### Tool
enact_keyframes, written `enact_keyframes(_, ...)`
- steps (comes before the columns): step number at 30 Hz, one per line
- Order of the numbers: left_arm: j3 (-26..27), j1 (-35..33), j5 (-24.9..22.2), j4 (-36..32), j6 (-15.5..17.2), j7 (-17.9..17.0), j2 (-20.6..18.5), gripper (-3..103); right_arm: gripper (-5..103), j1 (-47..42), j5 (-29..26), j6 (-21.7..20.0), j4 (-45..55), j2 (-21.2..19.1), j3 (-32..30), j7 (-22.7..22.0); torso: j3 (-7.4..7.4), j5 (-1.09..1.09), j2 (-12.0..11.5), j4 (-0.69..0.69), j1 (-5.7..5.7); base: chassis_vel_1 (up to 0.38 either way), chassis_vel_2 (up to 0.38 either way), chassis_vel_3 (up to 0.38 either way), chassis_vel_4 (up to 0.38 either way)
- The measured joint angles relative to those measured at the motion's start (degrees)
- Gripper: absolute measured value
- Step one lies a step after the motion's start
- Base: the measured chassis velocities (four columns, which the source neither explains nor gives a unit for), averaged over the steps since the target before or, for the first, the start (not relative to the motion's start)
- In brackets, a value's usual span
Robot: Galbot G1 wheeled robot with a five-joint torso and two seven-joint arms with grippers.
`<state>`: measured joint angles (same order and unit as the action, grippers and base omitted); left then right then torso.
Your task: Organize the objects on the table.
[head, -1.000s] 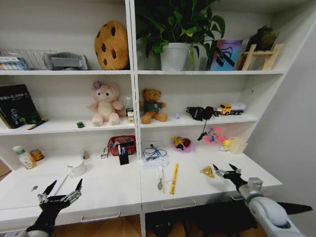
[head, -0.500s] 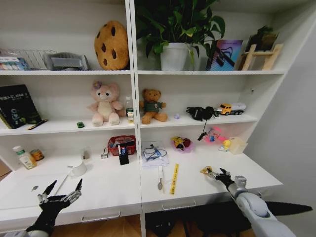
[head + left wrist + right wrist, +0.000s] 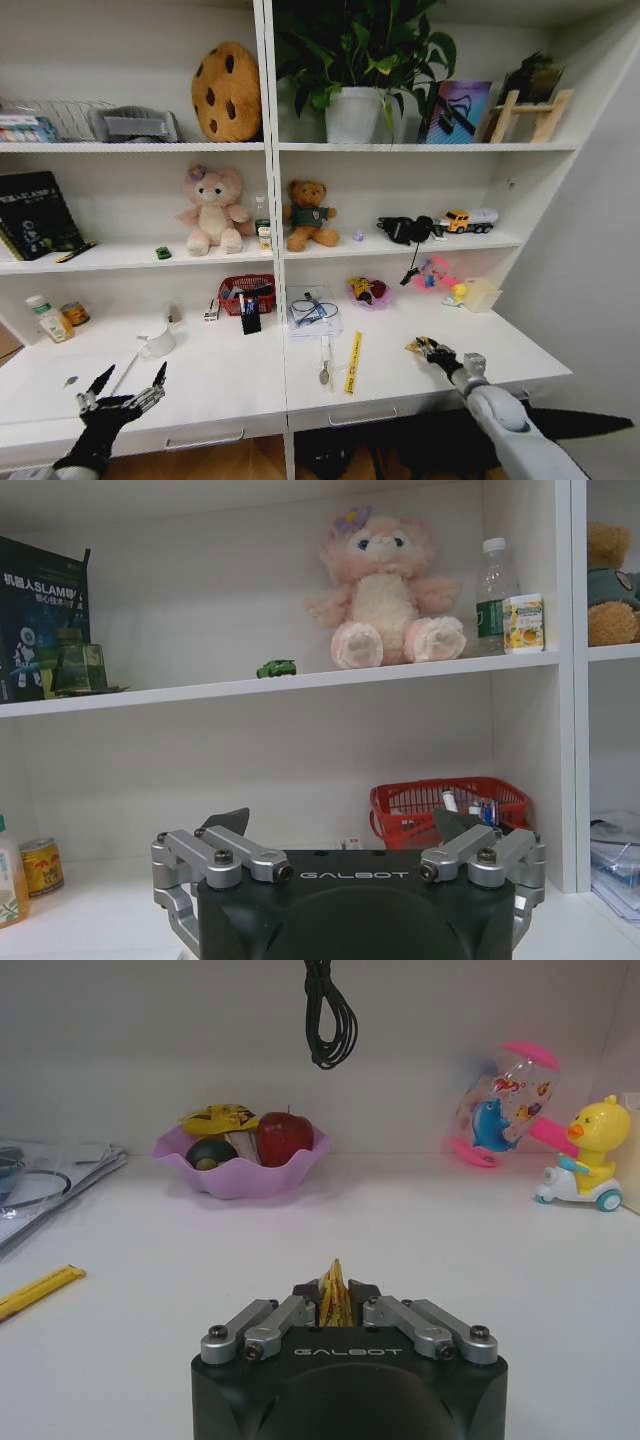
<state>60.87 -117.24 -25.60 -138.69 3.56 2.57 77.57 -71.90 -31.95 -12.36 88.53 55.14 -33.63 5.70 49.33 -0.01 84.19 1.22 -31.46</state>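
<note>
Two grippers are in view, and we record them from the left of the head view to the right. At the lower left, the left gripper (image 3: 122,392) hangs released above the front of the table (image 3: 220,385), fingers spread, grasping nothing. The white mug (image 3: 156,343) stands beyond it, left of centre. Near the middle, the yellow ruler (image 3: 352,362) lies flat on the desk top, untouched. At the lower right, the right gripper (image 3: 428,349) is clenched on a small yellow wedge-shaped item (image 3: 331,1295); the right wrist view shows it pinched upright between the fingertips, on or just above the table.

In our judgement the hold takes only the item's narrow end. A thin, light piece so caught could pivot or slip on lifting and fall toward the nearby front edge.
</note>
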Motion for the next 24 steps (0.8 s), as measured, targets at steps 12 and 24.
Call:
enact_keyframes(12,0.0,0.0,0.0,0.0,0.0,0.0,0.0,100,0,1.7,-1.3,0.3,1.9,-1.0,-0.4,0.4,0.02,0.03,0.0,0.02,-0.01,0.0,0.0,0.0,0.0)
enact_keyframes(24,0.0,0.0,0.0,0.0,0.0,0.0,0.0,100,0,18.4,-2.1,4.2,-6.0,-0.5,7.8,1.7,0.03,0.02,0.0,0.0,-0.03,0.0,0.0,0.0,0.0)
